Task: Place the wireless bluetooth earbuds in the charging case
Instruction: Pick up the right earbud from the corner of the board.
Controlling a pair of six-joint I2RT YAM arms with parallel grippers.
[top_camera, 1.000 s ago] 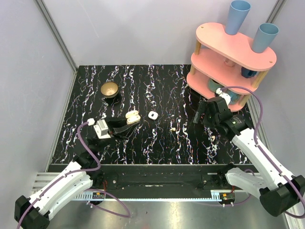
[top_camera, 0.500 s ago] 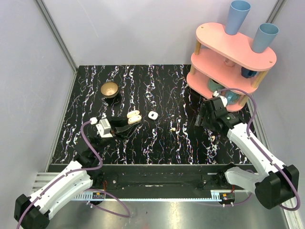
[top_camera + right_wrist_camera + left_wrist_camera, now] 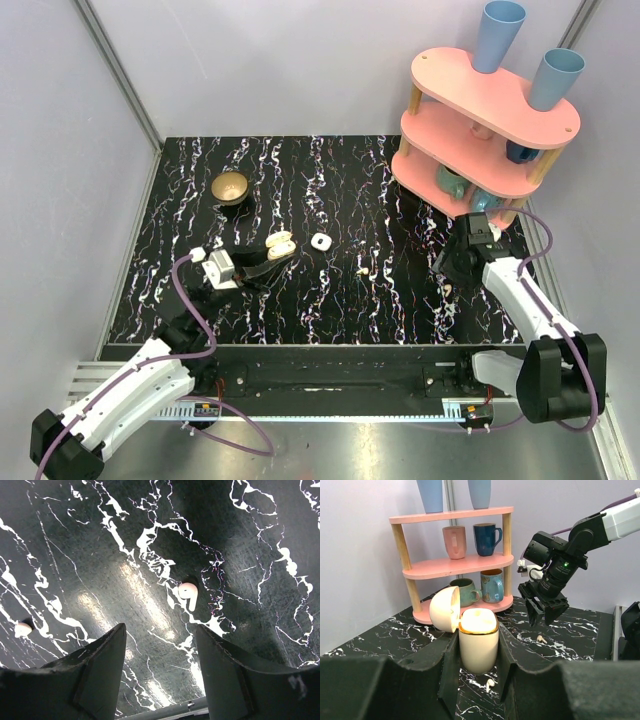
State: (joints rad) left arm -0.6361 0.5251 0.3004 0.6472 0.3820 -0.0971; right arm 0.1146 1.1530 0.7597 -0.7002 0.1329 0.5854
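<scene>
My left gripper (image 3: 268, 256) is shut on the cream charging case (image 3: 479, 641), which has a gold rim; its lid (image 3: 445, 609) stands open. On the tabletop below the case lies a small earbud (image 3: 490, 683). My right gripper (image 3: 453, 270) hangs open just above a white earbud (image 3: 189, 593) that lies ahead of its fingertips (image 3: 120, 630), with nothing between them. From above that earbud (image 3: 448, 289) shows beside the gripper. Another bud (image 3: 363, 270) lies mid-table, and one (image 3: 22, 628) shows at the left edge of the right wrist view.
A small white case (image 3: 320, 241) lies to the right of the held case. A brown bowl (image 3: 231, 187) stands at the back left. A pink three-tier shelf (image 3: 480, 120) with mugs and blue cups fills the back right corner, close behind the right arm.
The right arm has swung right and nearer to the table's front, down over the white earbud, and its jaws have narrowed. The left gripper keeps its hold on the case.
</scene>
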